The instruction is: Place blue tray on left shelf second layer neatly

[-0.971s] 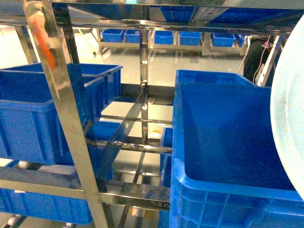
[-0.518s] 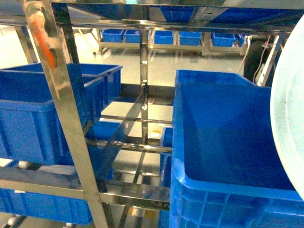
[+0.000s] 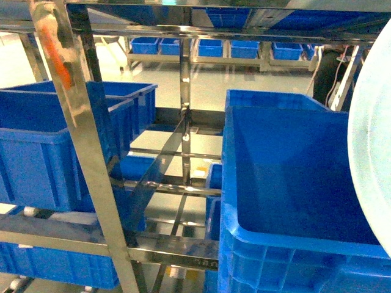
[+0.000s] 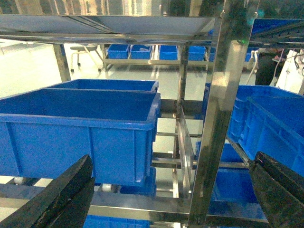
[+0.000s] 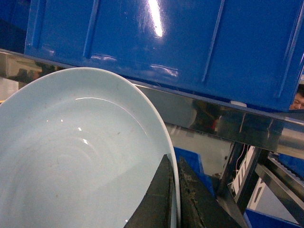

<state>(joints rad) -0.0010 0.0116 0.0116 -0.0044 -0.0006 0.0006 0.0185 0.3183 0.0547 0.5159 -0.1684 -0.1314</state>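
Observation:
The blue tray (image 3: 371, 146), pale and glossy, stands on edge at the far right of the head view, beside a large blue crate (image 3: 293, 183). In the right wrist view the tray (image 5: 71, 156) fills the lower left, and my right gripper (image 5: 175, 190) is shut on its rim, one finger on each side. The left shelf is a shiny steel rack; a tier of it, with front crossbar (image 3: 55, 235), carries blue crates (image 3: 43, 146). My left gripper (image 4: 171, 194) is open and holds nothing, its black fingers (image 4: 61, 199) spread wide in front of that rack's crossbar (image 4: 142, 206).
A slanted steel post (image 3: 79, 140) stands close in front on the left, and a vertical post (image 4: 223, 104) splits the left wrist view. A blue crate's underside (image 5: 166, 42) and a steel rail (image 5: 228, 123) hang just above the tray. More crates sit on a far rack (image 3: 211, 47).

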